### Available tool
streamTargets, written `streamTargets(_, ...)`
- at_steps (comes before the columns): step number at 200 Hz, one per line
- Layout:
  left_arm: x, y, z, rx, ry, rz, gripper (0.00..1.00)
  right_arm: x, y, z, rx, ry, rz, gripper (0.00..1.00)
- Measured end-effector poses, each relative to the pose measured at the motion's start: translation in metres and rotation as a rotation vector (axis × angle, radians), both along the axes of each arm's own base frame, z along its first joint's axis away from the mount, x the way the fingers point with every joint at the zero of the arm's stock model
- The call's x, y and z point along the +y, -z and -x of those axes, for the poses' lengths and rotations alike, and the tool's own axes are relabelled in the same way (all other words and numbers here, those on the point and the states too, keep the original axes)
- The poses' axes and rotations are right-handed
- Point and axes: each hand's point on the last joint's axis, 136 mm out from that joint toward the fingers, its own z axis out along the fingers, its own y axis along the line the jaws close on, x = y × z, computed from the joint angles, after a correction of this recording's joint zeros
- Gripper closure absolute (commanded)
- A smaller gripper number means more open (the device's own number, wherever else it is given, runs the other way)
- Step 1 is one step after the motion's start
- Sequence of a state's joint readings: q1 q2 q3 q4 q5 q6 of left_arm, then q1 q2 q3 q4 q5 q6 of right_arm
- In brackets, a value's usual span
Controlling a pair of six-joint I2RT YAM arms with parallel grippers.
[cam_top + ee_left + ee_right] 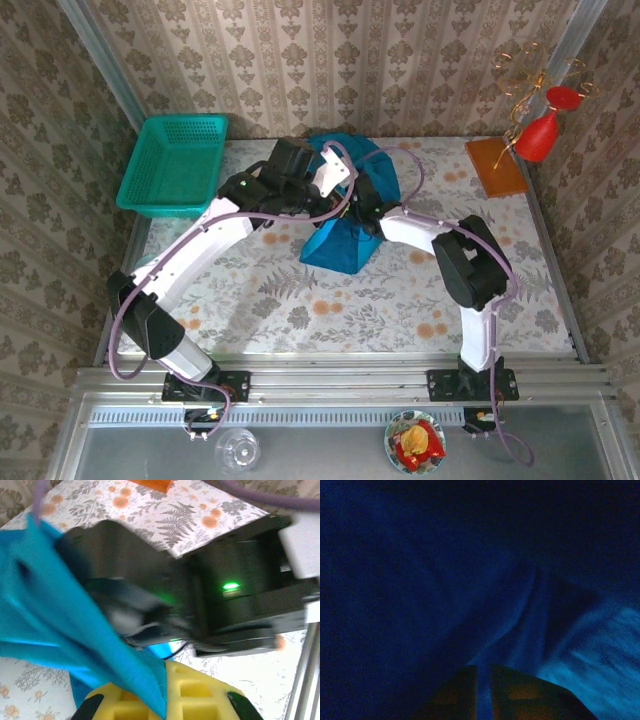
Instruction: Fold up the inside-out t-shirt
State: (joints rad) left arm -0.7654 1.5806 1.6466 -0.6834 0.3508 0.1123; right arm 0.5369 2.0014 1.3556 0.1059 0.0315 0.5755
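Teal-blue soft cloth, the inside-out t-shirt (340, 240), is bunched in a raised heap on the flower-patterned table (300, 300), to the right of the teal mesh basket (175, 165) and well apart from it. Both arms reach in over the heap from the side nearer than the basket and meet above the cloth. In the left wrist view the left gripper (165, 695) has its yellow fingers (200, 695) drawn together, with a hemmed edge of the t-shirt running down between them, so the cloth is grasped; the rest of that fold spreads away up and to the left, across the black housing of the right arm (235, 595), which carries a green light. The right wrist view is very dark and lies within the folds: the right gripper (482, 685) has its fingers (520, 692) close together with a narrow strip of blue cloth seen through the open gap between them. An orange board (495, 165) lies much farther right of the basket, beyond the t-shirt.
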Motion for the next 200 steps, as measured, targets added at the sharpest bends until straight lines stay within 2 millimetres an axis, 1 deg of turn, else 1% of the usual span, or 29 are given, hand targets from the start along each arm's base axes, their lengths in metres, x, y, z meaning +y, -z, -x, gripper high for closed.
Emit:
streamTargets(28,-0.011,-0.021,0.015,-0.025,0.04,0.018,1.0,0.018,0.0,-0.031,-0.005,-0.015,-0.025,0.74)
streamTargets(37,-0.016,-0.028,0.022,-0.034,0.057,0.026,1.0,0.022,0.003,-0.04,0.005,-0.019,-0.026,0.69)
streamTargets(46,-0.019,-0.034,0.027,-0.041,0.072,0.032,1.0,0.024,0.007,-0.049,0.018,-0.021,-0.017,0.61)
streamTargets(61,-0.023,-0.038,0.034,-0.043,0.09,0.038,1.0,0.022,0.019,-0.062,0.053,-0.017,0.006,0.47)
streamTargets(88,-0.021,-0.036,0.038,-0.031,0.094,0.025,1.0,0.012,0.043,-0.074,0.139,-0.017,0.072,0.25)
streamTargets(101,-0.019,-0.037,0.04,-0.03,0.094,0.025,1.0,0.007,0.053,-0.077,0.178,-0.02,0.103,0.2)
streamTargets(118,-0.015,-0.044,0.043,-0.042,0.092,0.035,1.0,0.003,0.063,-0.078,0.229,-0.027,0.138,0.2)
streamTargets(133,-0.011,-0.051,0.044,-0.059,0.083,0.044,1.0,0.001,0.069,-0.075,0.27,-0.041,0.17,0.24)
streamTargets(152,-0.005,-0.059,0.043,-0.085,0.061,0.048,1.0,-0.002,0.073,-0.069,0.314,-0.056,0.206,0.38)
streamTargets(157,-0.003,-0.061,0.041,-0.091,0.053,0.049,1.0,-0.003,0.075,-0.066,0.326,-0.063,0.219,0.44)
streamTargets(162,-0.001,-0.062,0.04,-0.097,0.045,0.051,1.0,-0.005,0.078,-0.063,0.339,-0.067,0.233,0.51)
streamTargets(177,0.009,-0.06,0.03,-0.115,0.006,0.054,1.0,-0.01,0.082,-0.058,0.357,-0.067,0.251,0.75)
streamTargets(192,0.025,-0.049,0.011,-0.116,-0.06,0.042,1.0,-0.015,0.085,-0.047,0.378,-0.066,0.257,0.87)
streamTargets(200,0.034,-0.041,-0.002,-0.108,-0.103,0.034,1.0,-0.019,0.086,-0.036,0.398,-0.067,0.258,0.92)
